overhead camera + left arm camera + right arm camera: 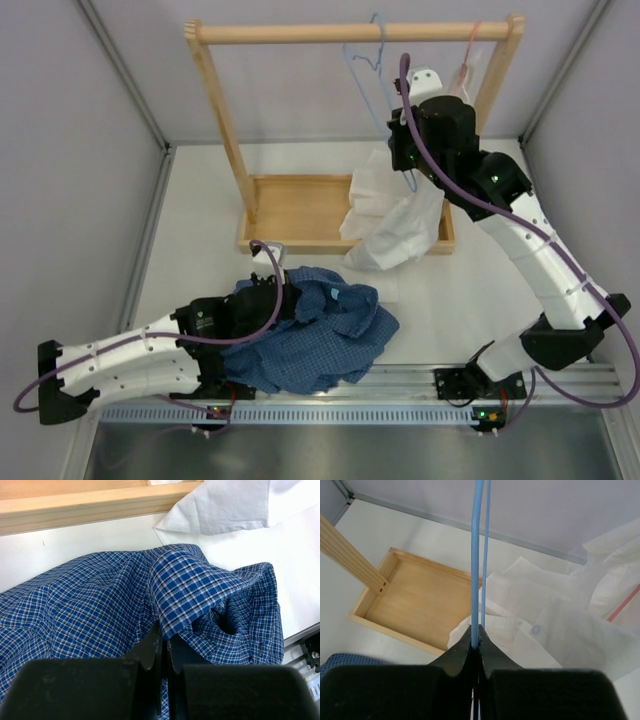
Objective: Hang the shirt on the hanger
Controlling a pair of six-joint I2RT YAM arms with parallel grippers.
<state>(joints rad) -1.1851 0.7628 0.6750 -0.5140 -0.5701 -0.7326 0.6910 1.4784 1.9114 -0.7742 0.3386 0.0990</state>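
The dark blue checked shirt [320, 335] lies crumpled on the table near the front, left of centre. My left gripper [285, 297] is shut on a fold of the shirt [190, 587] by its collar, cloth pinched between the fingertips [152, 647]. The light blue wire hanger [367, 72] hangs by its hook from the wooden rail. High at the back right, my right gripper [400, 140] is shut on the hanger [477, 555], whose wire runs straight up from between the closed fingertips [465, 645].
A wooden rack with a top rail [355, 32] and a tray base [290, 205] stands at the back. A white shirt [395, 215] on a pink hanger [467, 60] droops over the tray's right end. Aluminium rails [400, 385] run along the near edge.
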